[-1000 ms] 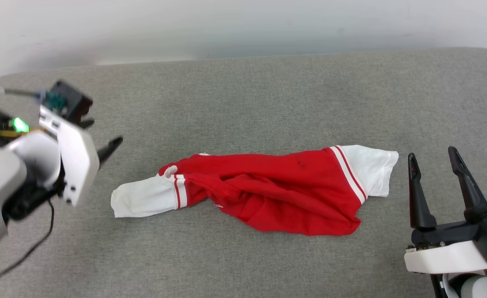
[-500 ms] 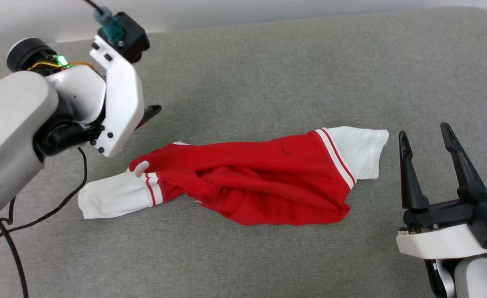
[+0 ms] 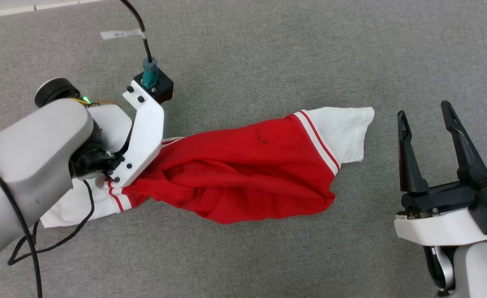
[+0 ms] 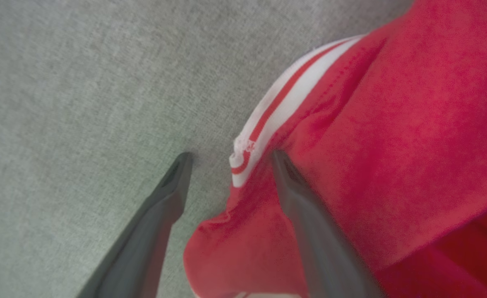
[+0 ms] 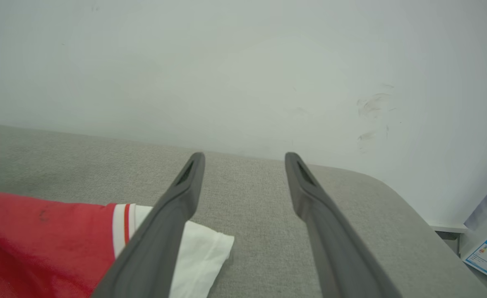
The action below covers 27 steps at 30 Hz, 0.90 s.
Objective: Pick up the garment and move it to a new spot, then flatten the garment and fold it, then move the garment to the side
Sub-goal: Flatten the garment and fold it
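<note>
— Any writing to read?
— Hardly any. On the garment (image 3: 235, 178), just a small dark smudge (image 3: 263, 138) on the red cloth, too faint to pass for letters. On the black cable (image 3: 137, 25), a white tag (image 3: 119, 34) with tiny marks, illegible. At the right edge of the right wrist view, a blue-bordered sheet (image 5: 485, 251) with a QR code and small print, too small to make out.
— Place of the garment?
— Crumpled, stretched left to right across the middle of the grey cloth surface (image 3: 268, 49). Right sleeve (image 3: 342, 132), white, at the far right end, past the red-and-white striped trim (image 3: 315, 142). Left sleeve (image 3: 73, 209), white too, at the near left, partly under the left arm.
— Left gripper?
— From its own wrist view: left gripper (image 4: 231, 156) spread wide, holding nothing, astride a striped edge of the cloth. One finger (image 4: 160, 211) over bare grey surface, the other (image 4: 305, 215) over red cloth. Touching or just above: cannot tell. From the head view, fingers hidden under the white wrist plate (image 3: 144, 136).
— Right gripper?
— Right gripper (image 3: 423, 109) spread wide as well, empty, at the near right, beside the right sleeve and apart from it. From its wrist view, beyond the fingertips (image 5: 197, 159): a pale wall (image 5: 243, 62) with faint scuffs and the rounded far right corner of the surface.
</note>
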Motion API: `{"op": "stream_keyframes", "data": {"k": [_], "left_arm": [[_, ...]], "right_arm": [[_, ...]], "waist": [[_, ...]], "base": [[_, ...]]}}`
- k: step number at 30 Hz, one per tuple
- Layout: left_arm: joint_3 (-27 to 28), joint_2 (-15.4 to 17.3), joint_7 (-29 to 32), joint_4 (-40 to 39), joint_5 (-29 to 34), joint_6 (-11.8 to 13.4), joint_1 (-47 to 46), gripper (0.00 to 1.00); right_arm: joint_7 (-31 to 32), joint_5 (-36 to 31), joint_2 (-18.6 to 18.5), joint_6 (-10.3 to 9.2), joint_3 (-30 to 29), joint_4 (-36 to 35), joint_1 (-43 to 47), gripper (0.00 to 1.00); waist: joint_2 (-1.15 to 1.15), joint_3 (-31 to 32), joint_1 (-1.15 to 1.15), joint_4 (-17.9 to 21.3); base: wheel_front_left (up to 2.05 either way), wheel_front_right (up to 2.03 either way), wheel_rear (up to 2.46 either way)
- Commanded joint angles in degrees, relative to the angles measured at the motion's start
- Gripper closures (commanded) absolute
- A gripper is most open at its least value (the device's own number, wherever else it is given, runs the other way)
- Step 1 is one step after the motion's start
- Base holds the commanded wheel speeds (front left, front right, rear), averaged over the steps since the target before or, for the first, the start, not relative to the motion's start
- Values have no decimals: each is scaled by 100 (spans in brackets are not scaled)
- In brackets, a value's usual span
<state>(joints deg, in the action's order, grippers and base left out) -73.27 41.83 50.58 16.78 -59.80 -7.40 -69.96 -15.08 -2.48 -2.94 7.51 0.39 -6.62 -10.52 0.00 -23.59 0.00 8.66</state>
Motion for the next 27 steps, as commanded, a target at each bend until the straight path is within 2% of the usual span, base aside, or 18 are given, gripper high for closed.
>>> {"op": "stream_keyframes", "data": {"k": [1, 6, 7, 8, 9, 16, 22, 27], "left_arm": [[-6, 37, 111, -40, 130, 3, 145, 0], [-97, 87, 435, -225, 486, -4, 708, 0], [-105, 85, 336, -235, 445, -5, 745, 12], [-103, 68, 200, -232, 400, -5, 729, 80], [-93, 50, 62, -234, 403, -6, 668, 100], [-2, 147, -828, -497, 619, 7, 179, 100], [-2, 313, -1288, -914, 660, 7, -13, 100], [-8, 448, -1555, -1067, 697, 7, -289, 100]], "right_arm": [[-13, 29, 12, -4, -12, -13, -74, 0], [-13, 47, 12, -4, 5, 20, -128, 0], [-13, 48, 12, -4, 11, 23, -125, 0], [-13, 48, 12, -4, 3, 30, -116, 0], [-13, 36, 12, -4, -11, 36, -97, 0], [-13, -14, 12, -4, -64, 93, 101, 0], [-12, -12, 12, -4, -29, 155, 260, 0], [-13, -3, 12, -4, 27, 141, 280, 0]], "waist": [[0, -50, 0, 34], [0, -86, 0, 27], [0, -71, 0, 8], [0, -44, 0, -16], [0, -7, 0, -47], [0, 424, 0, -336], [0, 757, 0, -545], [0, 827, 0, -542]], "base": [[0, 0, 0], [0, 0, 0], [0, 0, 0], [0, 0, 0], [0, 0, 0], [0, 0, 0], [0, 0, 0], [0, 0, 0]]}}
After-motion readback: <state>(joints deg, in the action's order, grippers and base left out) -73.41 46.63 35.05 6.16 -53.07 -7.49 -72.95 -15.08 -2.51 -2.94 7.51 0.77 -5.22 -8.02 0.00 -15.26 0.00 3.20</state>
